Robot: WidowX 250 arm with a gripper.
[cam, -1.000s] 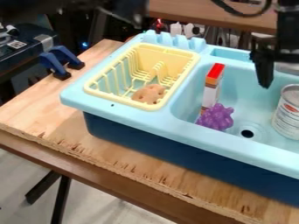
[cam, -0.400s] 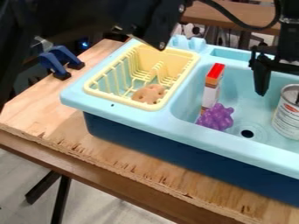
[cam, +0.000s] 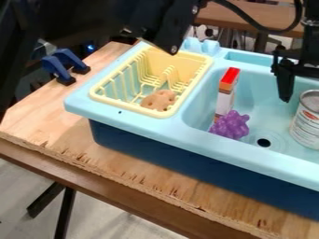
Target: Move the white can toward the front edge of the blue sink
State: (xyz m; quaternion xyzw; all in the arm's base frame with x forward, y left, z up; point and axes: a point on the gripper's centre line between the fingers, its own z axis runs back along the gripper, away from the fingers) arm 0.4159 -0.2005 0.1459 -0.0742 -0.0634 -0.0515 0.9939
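Note:
At the right edge of the camera view, the black gripper [cam: 303, 98] hangs open over the sink's right basin, one finger left of the can and the other beyond the edge. Nearest to it is the silver can [cam: 308, 120] with a white label. A purple grape cluster [cam: 230, 125] lies left of the drain, against an upright white box [cam: 225, 95] with a red-orange top. In the yellow dish rack [cam: 128, 108] lies a brown cookie-like piece [cam: 159, 100] with dark spots.
The light blue sink [cam: 168, 129] stands on a wooden table [cam: 118, 163] with a rough front edge. Blue clamps [cam: 57, 68] grip the table's far left corner. The arm's dark links cross the upper left, above the rack's far side.
The arm's links have come lower across the upper left. My gripper has sunk a little, first shifting slightly left, then back to the right. The objects in the sink and rack have stayed put.

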